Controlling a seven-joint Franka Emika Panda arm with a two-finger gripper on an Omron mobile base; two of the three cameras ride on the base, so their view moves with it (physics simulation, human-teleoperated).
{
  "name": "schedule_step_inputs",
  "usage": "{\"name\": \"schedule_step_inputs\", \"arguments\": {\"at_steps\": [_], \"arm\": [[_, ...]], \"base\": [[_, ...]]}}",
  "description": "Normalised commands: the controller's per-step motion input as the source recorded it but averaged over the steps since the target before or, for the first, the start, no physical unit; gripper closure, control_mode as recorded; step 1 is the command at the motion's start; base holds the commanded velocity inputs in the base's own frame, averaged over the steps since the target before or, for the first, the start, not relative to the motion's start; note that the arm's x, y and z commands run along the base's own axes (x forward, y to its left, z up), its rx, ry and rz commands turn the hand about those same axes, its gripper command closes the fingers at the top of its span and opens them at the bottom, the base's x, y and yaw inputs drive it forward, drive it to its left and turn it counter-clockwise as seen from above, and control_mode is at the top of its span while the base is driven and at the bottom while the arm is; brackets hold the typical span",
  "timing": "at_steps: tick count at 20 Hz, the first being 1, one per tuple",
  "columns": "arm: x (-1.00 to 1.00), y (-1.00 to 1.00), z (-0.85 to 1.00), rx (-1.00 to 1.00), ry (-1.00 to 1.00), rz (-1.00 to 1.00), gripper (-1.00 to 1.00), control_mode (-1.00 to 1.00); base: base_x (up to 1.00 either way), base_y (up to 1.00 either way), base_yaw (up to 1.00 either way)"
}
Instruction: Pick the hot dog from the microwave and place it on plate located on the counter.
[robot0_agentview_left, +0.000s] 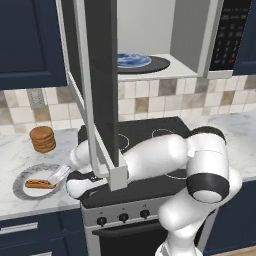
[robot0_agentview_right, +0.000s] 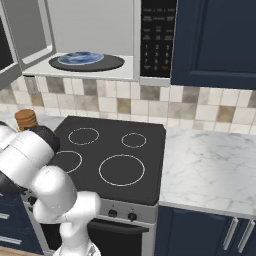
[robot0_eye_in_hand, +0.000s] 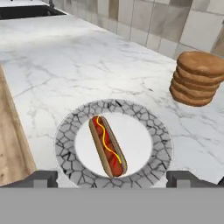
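A: Hot dog (robot0_eye_in_hand: 107, 145)?
B: Lying on the marbled plate (robot0_eye_in_hand: 65, 140), on the bench (robot0_eye_in_hand: 78, 65) beside brown discs (robot0_eye_in_hand: 197, 78).
A: Gripper (robot0_eye_in_hand: 111, 178)?
B: Above the plate; fingers (robot0_eye_in_hand: 41, 178) spread wide, released.

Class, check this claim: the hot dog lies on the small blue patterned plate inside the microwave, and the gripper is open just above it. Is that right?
Not quite. The hand view shows the hot dog lying on the grey marbled plate on the counter, not inside the microwave. The rest holds: the gripper is open just above it.
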Motion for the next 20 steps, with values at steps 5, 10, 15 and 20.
{"name": "schedule_step_inputs", "arguments": {"at_steps": [5,10,15,20], "arm": [[0.33,-1.00,0.53,0.07,0.00,-0.12,-1.00,-1.00],[0.17,-1.00,0.59,0.07,0.00,-0.08,-1.00,-1.00],[0.00,-1.00,0.70,0.04,0.00,-0.09,-1.00,-1.00],[0.00,-1.00,0.73,0.01,0.00,-0.12,-1.00,-1.00]], "base": [[0.00,0.00,0.00],[0.00,0.00,0.00],[0.00,0.00,0.00],[0.00,0.00,0.00]]}}
